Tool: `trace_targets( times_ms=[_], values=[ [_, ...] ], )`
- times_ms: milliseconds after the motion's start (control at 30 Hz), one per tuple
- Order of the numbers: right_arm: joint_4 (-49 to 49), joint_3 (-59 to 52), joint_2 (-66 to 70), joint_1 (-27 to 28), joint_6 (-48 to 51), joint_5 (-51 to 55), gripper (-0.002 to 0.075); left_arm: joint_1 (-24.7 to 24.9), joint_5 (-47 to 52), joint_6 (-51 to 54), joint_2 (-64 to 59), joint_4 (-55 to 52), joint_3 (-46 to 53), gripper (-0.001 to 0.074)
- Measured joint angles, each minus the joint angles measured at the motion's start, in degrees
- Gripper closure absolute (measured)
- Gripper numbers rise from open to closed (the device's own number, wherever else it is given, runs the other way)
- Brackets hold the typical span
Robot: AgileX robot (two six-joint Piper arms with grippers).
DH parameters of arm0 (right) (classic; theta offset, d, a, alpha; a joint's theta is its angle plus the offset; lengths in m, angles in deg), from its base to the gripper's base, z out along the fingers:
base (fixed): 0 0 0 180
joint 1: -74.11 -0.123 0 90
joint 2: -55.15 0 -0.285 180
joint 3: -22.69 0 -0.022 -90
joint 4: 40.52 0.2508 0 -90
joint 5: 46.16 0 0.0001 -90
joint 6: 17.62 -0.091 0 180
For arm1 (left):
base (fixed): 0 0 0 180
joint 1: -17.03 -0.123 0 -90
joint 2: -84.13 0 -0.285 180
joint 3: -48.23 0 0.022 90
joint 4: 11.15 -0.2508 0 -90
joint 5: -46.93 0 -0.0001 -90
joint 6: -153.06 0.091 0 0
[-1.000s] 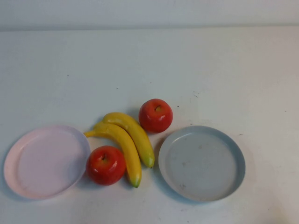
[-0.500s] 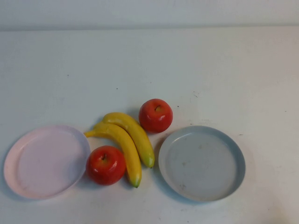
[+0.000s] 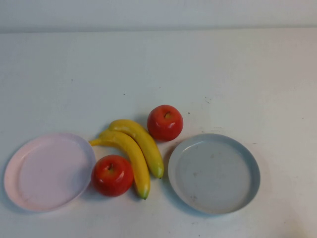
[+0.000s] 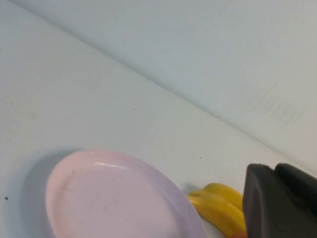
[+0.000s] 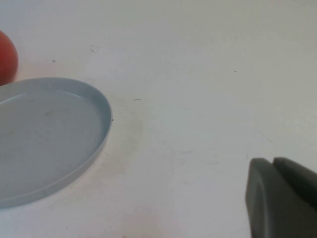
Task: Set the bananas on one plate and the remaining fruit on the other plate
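Observation:
In the high view the two joined yellow bananas (image 3: pixel 134 151) lie on the table between the plates. One red apple (image 3: pixel 165 122) sits just behind them, the other red apple (image 3: pixel 112 175) at their front left, touching the pale pink plate (image 3: pixel 29 191). The grey-blue plate (image 3: pixel 245 193) lies to the right. Both plates hold nothing. Neither arm shows in the high view. My left gripper (image 4: pixel 275 168) is shut and empty, off the near side of the pink plate (image 4: pixel 74 198), with the bananas (image 4: pixel 218 208) beyond it. My right gripper (image 5: pixel 272 161) is shut and empty, beside the grey-blue plate (image 5: pixel 94 109).
The white table (image 3: pixel 158 69) runs back to a pale wall. A red apple edge (image 5: pixel 6 57) shows behind the grey-blue plate in the right wrist view.

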Motion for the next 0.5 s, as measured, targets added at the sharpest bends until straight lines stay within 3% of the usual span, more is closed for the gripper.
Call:
trace_targets(
  times_ms=[133,300,500],
  values=[
    [0.0,0.0,0.0,0.0,0.0,0.0,0.0743,0.0,8.9,-0.7,-1.8,1.4,-6.1,0.0735],
    [0.0,0.0,0.0,0.0,0.0,0.0,0.0743,0.0,26.6,1.0,-12.4,0.4,-19.1,0.0735],
    [0.0,0.0,0.0,0.0,0.0,0.0,0.0743,0.0,45.9,14.2,-27.5,-0.3,-33.3,0.0735]
  ],
)
